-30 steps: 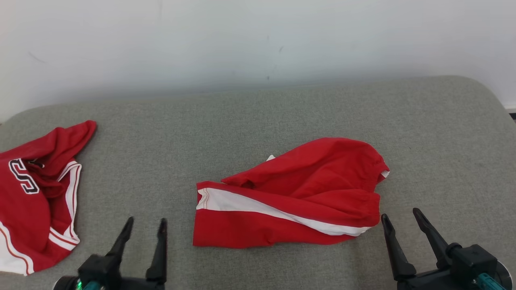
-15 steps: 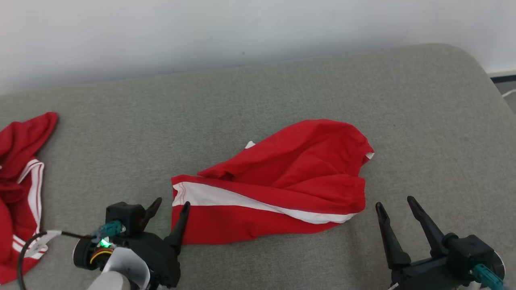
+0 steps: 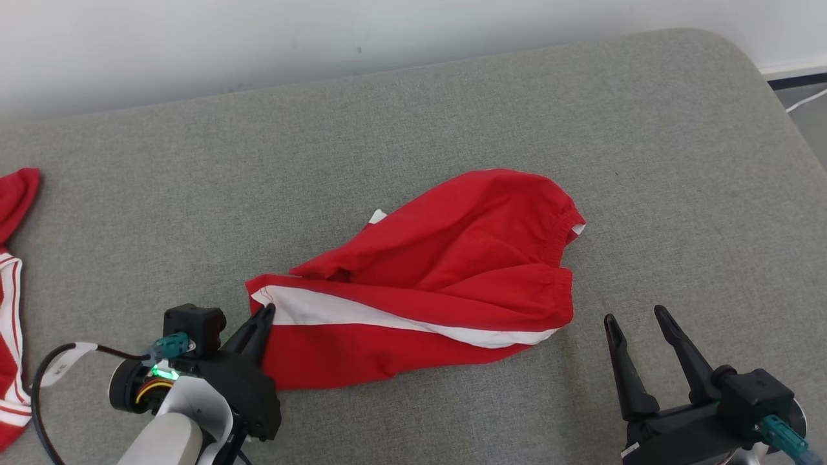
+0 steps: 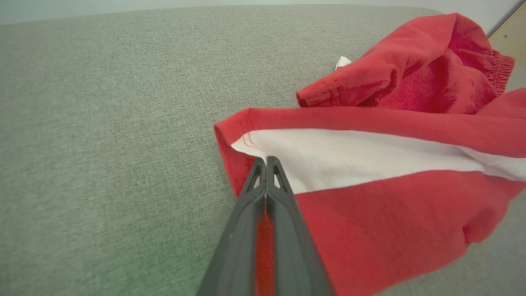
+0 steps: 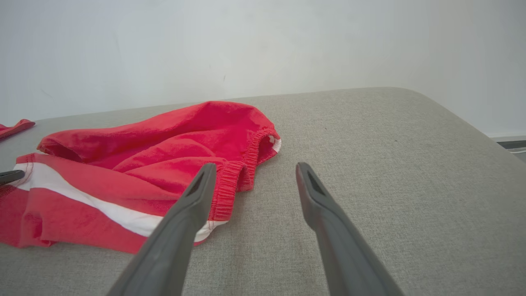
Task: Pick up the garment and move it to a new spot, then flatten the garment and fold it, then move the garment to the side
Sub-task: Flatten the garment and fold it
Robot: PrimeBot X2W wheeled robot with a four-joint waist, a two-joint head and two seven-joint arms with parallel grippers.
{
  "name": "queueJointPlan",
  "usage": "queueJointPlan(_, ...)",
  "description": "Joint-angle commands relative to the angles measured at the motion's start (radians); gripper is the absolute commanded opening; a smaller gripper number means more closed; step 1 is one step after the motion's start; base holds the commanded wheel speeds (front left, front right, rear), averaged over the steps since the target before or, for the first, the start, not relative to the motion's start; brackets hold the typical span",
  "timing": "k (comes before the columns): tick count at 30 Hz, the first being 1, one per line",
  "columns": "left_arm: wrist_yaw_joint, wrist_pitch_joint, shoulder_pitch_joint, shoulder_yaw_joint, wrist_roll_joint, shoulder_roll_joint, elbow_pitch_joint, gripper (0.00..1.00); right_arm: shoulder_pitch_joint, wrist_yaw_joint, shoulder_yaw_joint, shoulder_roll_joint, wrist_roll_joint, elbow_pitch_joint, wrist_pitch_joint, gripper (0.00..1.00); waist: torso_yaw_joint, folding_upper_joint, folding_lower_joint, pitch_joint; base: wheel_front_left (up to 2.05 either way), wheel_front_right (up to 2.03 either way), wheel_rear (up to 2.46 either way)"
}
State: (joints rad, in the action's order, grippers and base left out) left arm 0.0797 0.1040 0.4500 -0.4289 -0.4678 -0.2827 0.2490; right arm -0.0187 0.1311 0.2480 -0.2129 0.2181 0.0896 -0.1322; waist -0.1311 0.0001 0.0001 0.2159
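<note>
A grey woven padded surface [image 3: 413, 116] ran up to a plain white wall [image 3: 194, 39]. At its far left edge lay a second red garment with white trim [image 3: 16, 194], well apart from the work. Next came the left gripper [image 3: 266, 311], its fingers pressed together on the hem corner [image 4: 246, 139] of the red cotton shorts with a broad white side stripe [image 3: 452, 258], red cloth showing between them in the left wrist view. The shorts lay crumpled at mid-surface, upper layers bunched. Beside the elastic waistband [image 5: 230, 181], not touching it, the right gripper [image 3: 634, 314] stood wide and empty. The risk, as I judged it, was the thin pinch: lifting by one corner could let the hem slip free, or leave the shorts hanging twisted and harder to flatten.
</note>
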Motion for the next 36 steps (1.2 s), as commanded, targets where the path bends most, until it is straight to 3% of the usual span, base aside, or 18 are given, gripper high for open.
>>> queueJointPlan(1, 0.001, -0.006, 0.01, 0.0, -0.001, -0.009, 0.007, 0.0, -0.013, -0.001, 0.001, -0.003, 0.006, -0.002, -0.005, 1.0, -0.001, -0.0001, -0.0001, 0.004, 0.0, 0.0, 0.0)
queueJointPlan(10, 0.011, -0.024, 0.018, -0.004, 0.01, -0.009, -0.033, 0.0, -0.047, -0.001, 0.036, -0.091, 0.058, -0.061, 0.028, 1.0, 0.012, -0.0001, -0.0001, 0.023, 0.0, 0.0, 0.0)
queueJointPlan(17, 0.017, -0.021, 0.026, -0.012, 0.012, -0.011, -0.052, 0.0, -0.132, -0.001, 0.202, -0.191, 0.121, -0.146, 0.043, 1.0, 0.031, -0.0001, -0.0001, 0.037, 0.0, 0.0, 0.0)
queueJointPlan(25, 0.023, -0.033, 0.037, -0.017, 0.01, -0.004, -0.057, 0.0, -0.24, -0.001, 0.365, -0.249, 0.186, -0.264, 0.025, 1.0, 0.055, -0.0001, -0.0001, 0.048, 0.0, 0.0, 0.0)
queueJointPlan(28, 0.027, -0.04, 0.035, -0.014, 0.007, -0.004, -0.062, 0.0, -0.264, -0.001, 0.408, -0.264, 0.214, -0.286, 0.017, 0.18, 0.061, -0.0001, -0.0001, 0.049, 0.0, 0.0, 0.0)
queueJointPlan(29, 0.026, -0.044, 0.031, -0.013, 0.004, -0.004, -0.065, 0.0, -0.269, -0.001, 0.415, -0.271, 0.224, -0.289, 0.013, 0.0, 0.062, -0.0001, -0.0001, 0.049, 0.0, 0.0, 0.0)
queueJointPlan(36, 0.047, -0.059, 0.017, 0.008, 0.003, -0.022, -0.135, 0.0, -0.256, -0.001, 0.403, -0.321, 0.317, -0.205, -0.023, 0.0, 0.065, -0.0001, -0.0001, 0.036, 0.0, 0.0, 0.0)
